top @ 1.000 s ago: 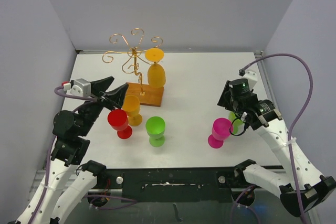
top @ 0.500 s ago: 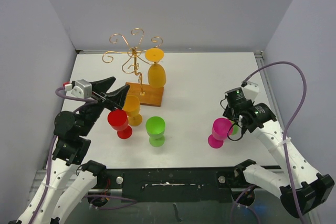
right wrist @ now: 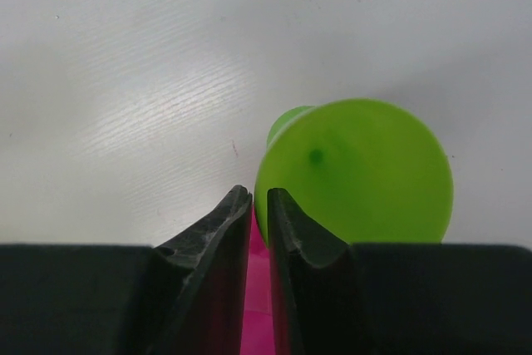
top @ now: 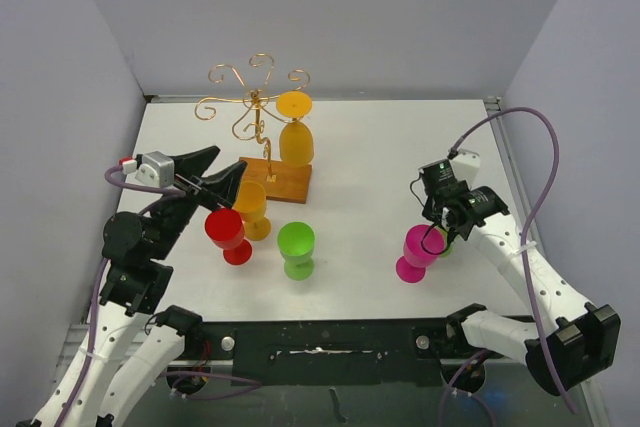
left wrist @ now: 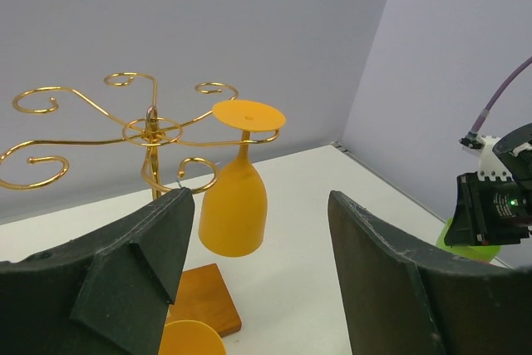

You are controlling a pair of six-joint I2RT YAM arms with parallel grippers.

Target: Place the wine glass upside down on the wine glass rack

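Note:
The gold wire wine glass rack (top: pixel 255 107) stands on its brown wooden base (top: pixel 283 183) at the back left, also seen in the left wrist view (left wrist: pixel 150 130). An orange glass (top: pixel 297 139) (left wrist: pixel 235 205) hangs upside down from one arm. A pink wine glass (top: pixel 417 250) stands upright at the front right. My right gripper (top: pixel 432 237) (right wrist: pixel 258 195) comes down over the rim of the lime-green glass behind it, jaws closed to a thin slit with the lime-green wall (right wrist: pixel 259 305) between them. My left gripper (top: pixel 215 175) (left wrist: pixel 258 199) hovers open near the rack base, holding nothing.
A lime-green glass (right wrist: pixel 357 172) (top: pixel 449 244) sits right behind the pink one, its open bowl facing the wrist camera. A yellow glass (top: pixel 250 207), a red glass (top: pixel 227 234) and a green glass (top: pixel 296 247) stand upright in front of the rack.
My right gripper has moved left and down onto the lime-green glass's rim, and its jaws have closed from wide to a thin slit. The left arm has not moved.

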